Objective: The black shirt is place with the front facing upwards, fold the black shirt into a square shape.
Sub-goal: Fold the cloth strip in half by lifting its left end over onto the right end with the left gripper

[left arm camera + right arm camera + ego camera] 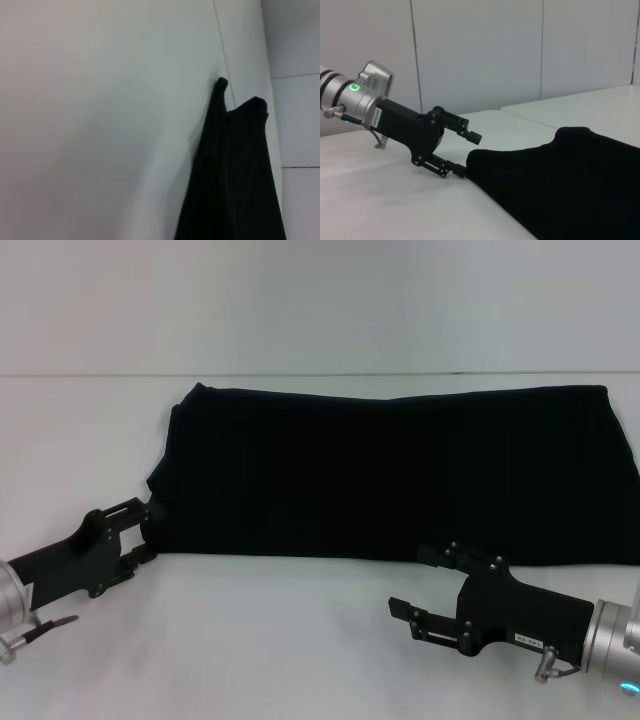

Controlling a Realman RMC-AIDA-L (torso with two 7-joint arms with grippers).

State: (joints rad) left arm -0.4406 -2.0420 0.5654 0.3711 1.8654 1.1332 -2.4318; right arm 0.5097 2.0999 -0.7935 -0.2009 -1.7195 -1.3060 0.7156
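The black shirt (400, 475) lies on the white table (250, 640) as a long, wide band, so it looks already folded at least once along its length; no print and no label can be seen on the side that faces up. It is just ahead of both grippers, and it reaches further to the robot's right than the head view shows.

The left gripper (143, 530) is at the near left corner of the shirt. Its fingers are apart, and in the right wrist view the lower finger (451, 169) touches the edge of the cloth while the upper one stands above it, so the corner seems to be between the fingers but not yet pinched. The left wrist view shows only the cloth and the table, not the fingers.

The right gripper (412, 587) is held a little above the table, close before the near edge of the shirt. Its fingers are also apart and hold nothing; the far finger is about at the hem, the near one is clear of it.

In my judgement the shirt is light, soft and without stiffness. It will hang and bend where it is not supported, and the layers may slide on each other on the smooth table. A good hold is on the near edge or a corner, taking all layers together, with the lower finger sliding under the cloth. If only the top layer is taken, the fold may open
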